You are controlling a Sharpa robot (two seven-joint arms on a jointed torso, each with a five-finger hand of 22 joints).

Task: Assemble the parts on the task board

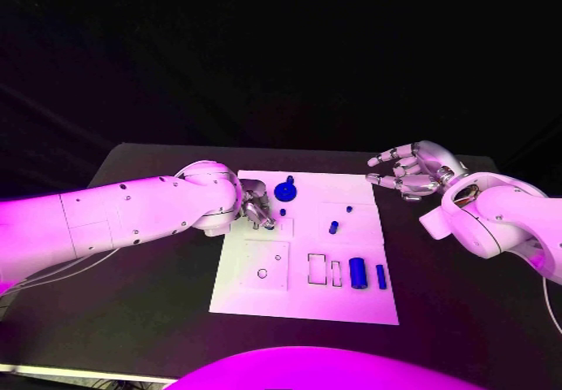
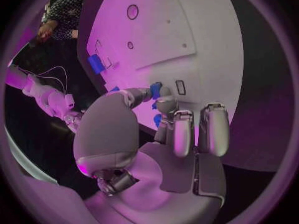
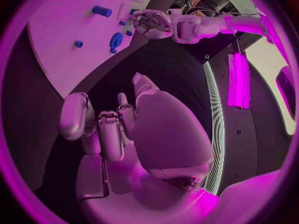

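Black counter (image 1: 140, 309) carries the white task board (image 1: 352, 301) at its centre. On the board you see a round blue part (image 1: 286, 192) near the far edge, small blue pegs (image 1: 334, 227) mid-board, and two blue cylinders (image 1: 358, 273) beside the rectangular slots near the front.

Your left robot hand (image 1: 256, 207) sits over the board's far left area; in the left wrist view its fingertips (image 2: 163, 103) close on a small blue part (image 2: 155, 90). Your right robot hand (image 1: 410, 172) hovers off the board's far right corner, fingers loosely curled, holding nothing.

Judged step: placing the pinched part. Next, align it over its matching recess and lower it squarely before releasing.
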